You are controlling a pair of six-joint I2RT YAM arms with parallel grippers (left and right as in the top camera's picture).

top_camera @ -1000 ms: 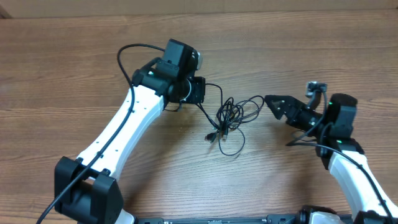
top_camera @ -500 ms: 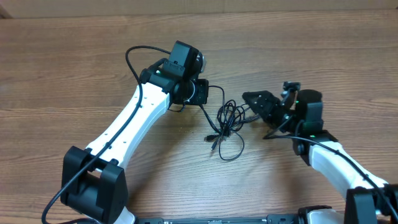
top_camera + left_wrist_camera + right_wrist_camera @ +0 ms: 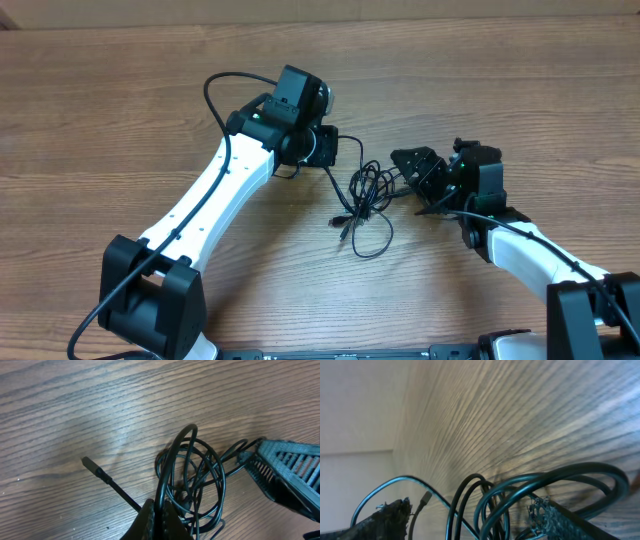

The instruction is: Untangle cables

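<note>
Left jaws: together, pinched on one strand of the cables (image 3: pixel 365 190), which arches up out of the tips and into the knot. Right jaws: apart, standing either side of several loops at the knot's near edge, not closed on them. Cables: thin, black, bunched in a small tangle on the bench (image 3: pixel 100 100), lying between the two sets of jaws, just beyond the left tips and reaching into the right gap. Loose loop (image 3: pixel 375 240): trailing from the tangle, away from both sets of jaws. Plug end (image 3: pixel 92 466): dark, on a straight strand, flat on the bench to one side of the left jaws, apart from the knot. Right finger (image 3: pixel 290 467): ribbed, just beside the outermost loop; contact unclear.
</note>
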